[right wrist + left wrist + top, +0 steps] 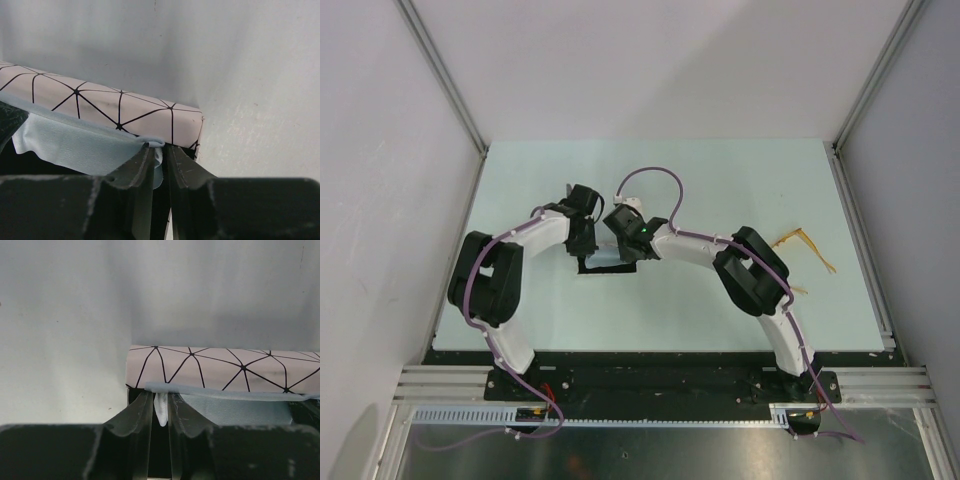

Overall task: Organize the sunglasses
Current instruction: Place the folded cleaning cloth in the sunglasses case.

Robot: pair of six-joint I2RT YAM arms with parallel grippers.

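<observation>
The sunglasses (812, 245), thin yellow-orange, lie on the table at the right, partly behind my right arm. A white case with black triangle lines (220, 372) (100, 105) sits mid-table under both wrists. A blue-grey cloth (235, 407) (65, 142) lies stretched along its near side. My left gripper (588, 246) (160, 400) is at the case's left end, its jaws slightly apart, with a pale cloth corner hanging in the gap. My right gripper (626, 246) (161, 152) is at the right end, also slightly apart. The cloth's other corner rests against one finger (145, 165) there.
The pale green table (720, 190) is edged by metal rails, with grey walls at the left, back and right. A purple cable (655, 172) loops above the right wrist. The two arms arch inward and meet over the case.
</observation>
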